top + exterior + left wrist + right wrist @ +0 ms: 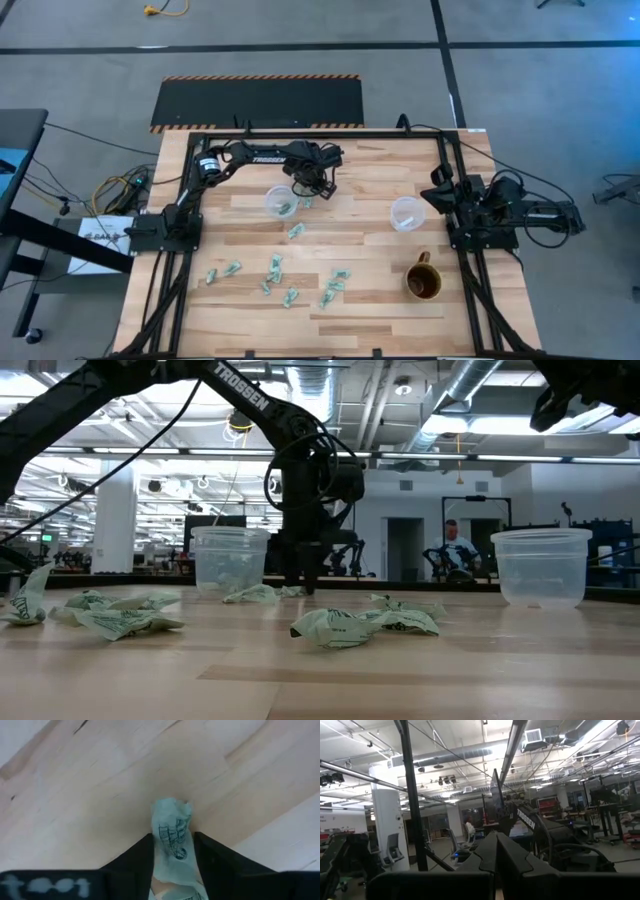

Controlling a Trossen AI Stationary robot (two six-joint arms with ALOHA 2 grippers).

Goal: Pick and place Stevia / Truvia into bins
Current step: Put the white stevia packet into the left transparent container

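Green and white Stevia sachets [275, 268] lie scattered flat on the near half of the wooden table, and they look crumpled in the low view [365, 623]. Two clear cups stand upright: the left cup [280, 203] [230, 558] has something green inside, and the right cup [407, 213] [540, 565] has something pale inside. My left gripper [305, 193] [305, 588] points down just right of the left cup and is closing on one sachet [172, 827]. My right gripper [495, 837] is shut and waits raised at the table's right edge [442, 195]. My left gripper has a crumpled green sachet between its two fingers [137, 857], coming from above and pointing down. The sachet's free end [172, 812] sticks out past the fingertips toward the wood. I cannot tell whether that end touches the table or is just off it.
A brown mug with a handle [423, 282] stands near the table's right near corner. More sachets lie in front of the two cups [296, 231] [255, 594]. Black frame rails [455, 170] border the table. A person sits in the room beyond [455, 550].
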